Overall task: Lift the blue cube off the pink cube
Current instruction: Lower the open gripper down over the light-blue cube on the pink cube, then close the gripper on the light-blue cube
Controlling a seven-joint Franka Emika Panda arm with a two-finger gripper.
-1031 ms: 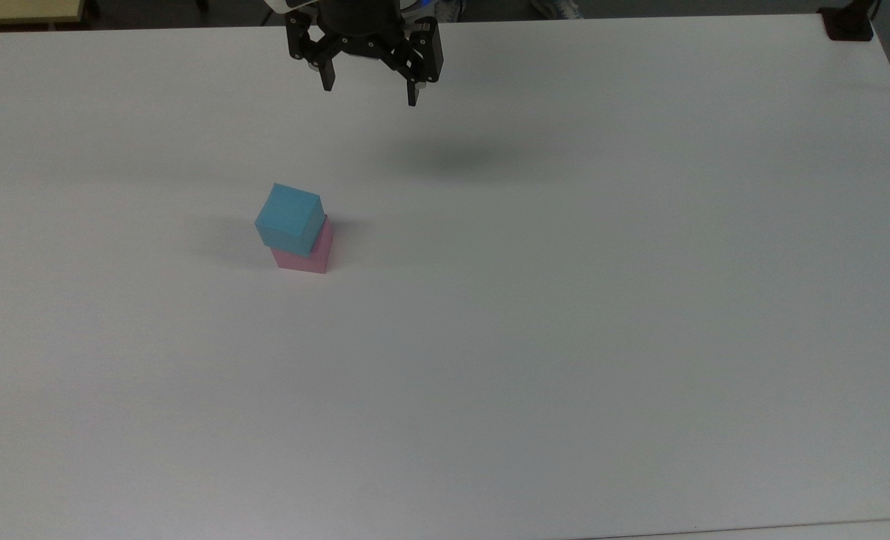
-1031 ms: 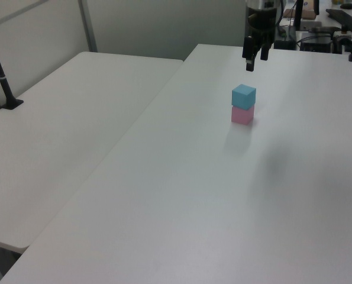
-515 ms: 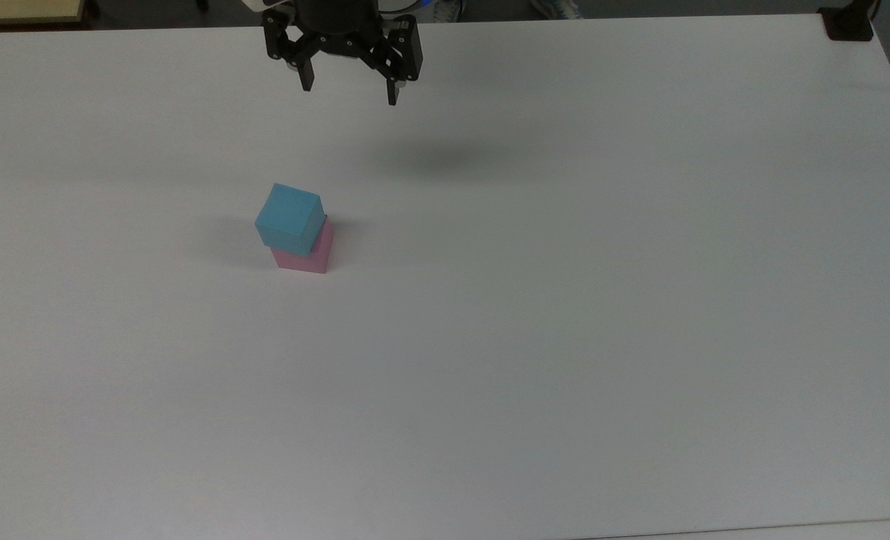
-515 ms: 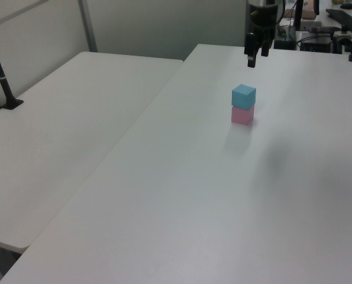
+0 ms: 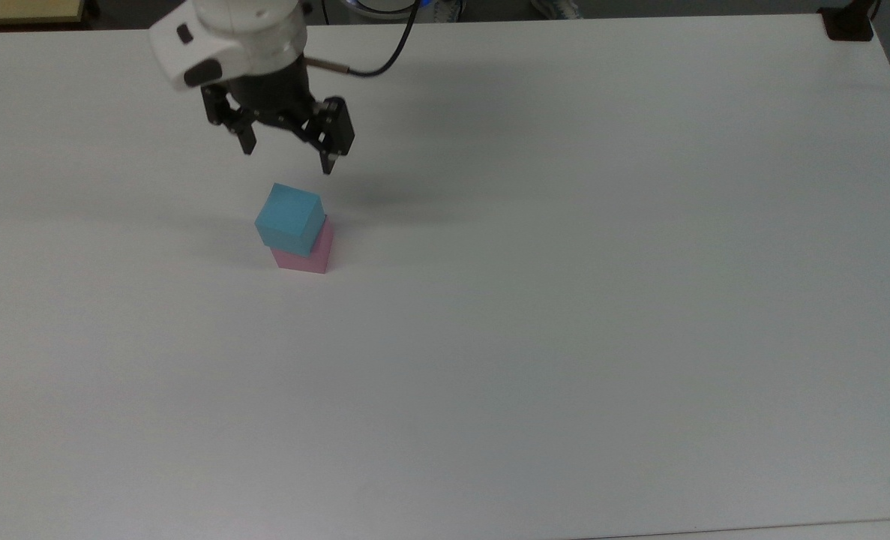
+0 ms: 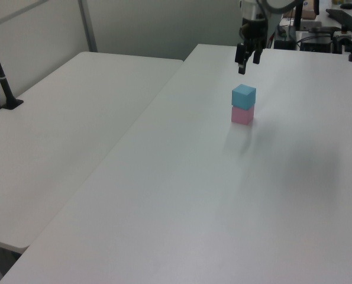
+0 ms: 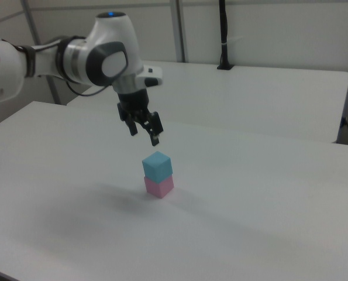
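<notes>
The blue cube (image 5: pixel 289 218) (image 6: pixel 244 95) (image 7: pixel 157 165) rests on top of the pink cube (image 5: pixel 308 253) (image 6: pixel 242 115) (image 7: pixel 159 187), a little turned against it, on the white table (image 5: pixel 564 300). My gripper (image 5: pixel 289 160) (image 6: pixel 244 63) (image 7: pixel 144 134) hangs open in the air above the stack, toward the top view's upper edge, with nothing between its black fingers. It touches neither cube.
A black stand (image 5: pixel 848 22) sits at the table's far corner in the top view's upper right. A second white table (image 6: pixel 63 130) adjoins on the left view's left, with a black post (image 6: pixel 1 77) on it. Desk clutter (image 6: pixel 335 29) lies behind the arm.
The gripper has come down and toward the top view's left, from the table's far edge to just above the stack. It stays open. The cubes have not moved.
</notes>
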